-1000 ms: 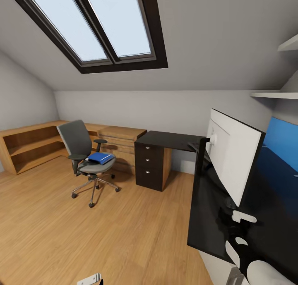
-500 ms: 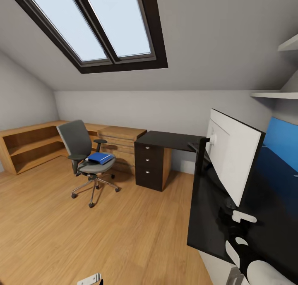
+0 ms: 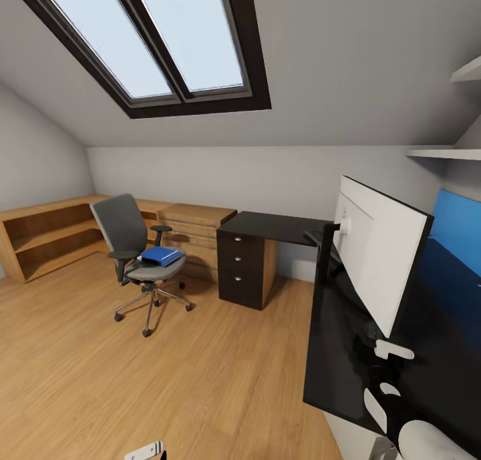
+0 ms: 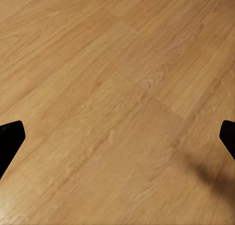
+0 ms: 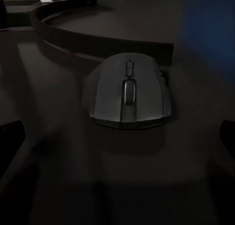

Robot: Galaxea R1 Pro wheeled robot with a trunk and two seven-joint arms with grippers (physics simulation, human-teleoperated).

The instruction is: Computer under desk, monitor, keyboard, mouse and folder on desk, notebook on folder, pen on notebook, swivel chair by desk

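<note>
A skylight [image 3: 150, 43] with a dark frame lights the sloped grey ceiling [image 3: 347, 66] above a wood floor [image 3: 200, 380], low wooden shelves [image 3: 47, 236] along the left wall, and white wall shelves [image 3: 441, 153] at right.

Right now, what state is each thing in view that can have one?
Bright blue folder: closed, flat on the grey swivel chair seat.
Black three-drawer unit of the glossy black desk: all drawers shut.
White-backed monitor: upright on the desk.
Black mouse: resting on the desk, ungripped.
Left gripper: open, over the wooden floor.
Right gripper: open, apart from the mouse.
</note>
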